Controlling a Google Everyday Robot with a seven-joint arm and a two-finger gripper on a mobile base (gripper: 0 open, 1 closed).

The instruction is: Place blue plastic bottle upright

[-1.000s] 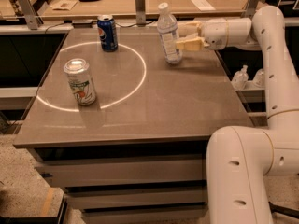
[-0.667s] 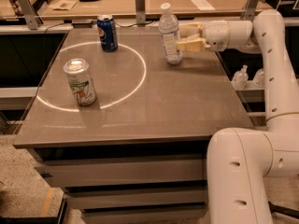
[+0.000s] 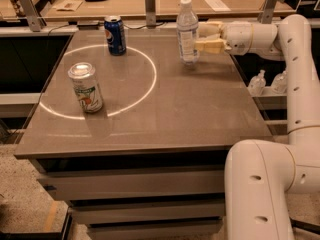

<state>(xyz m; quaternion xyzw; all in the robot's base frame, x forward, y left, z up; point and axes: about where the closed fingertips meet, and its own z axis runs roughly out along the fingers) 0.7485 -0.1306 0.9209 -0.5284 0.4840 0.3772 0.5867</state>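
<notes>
A grey table (image 3: 165, 119) seen from above and in front, with a thin white circle (image 3: 150, 79) marked on its top. A clear plastic water bottle (image 3: 187, 31) with a white cap stands upright near the far right edge of the table, just outside the circle. A white robot arm (image 3: 295, 59) reaches in from the right, and its claw (image 3: 201, 37) sits level with the bottle's middle, its two tan fingers (image 3: 211, 46) spread apart with their tips right beside the bottle; contact cannot be made out. A dark blue soda can (image 3: 115, 35) stands at the far edge of the circle. A white and green can (image 3: 86, 87) stands inside the circle on the near left. Two small clear bottles (image 3: 257, 81) sit off the table to the right.
</notes>
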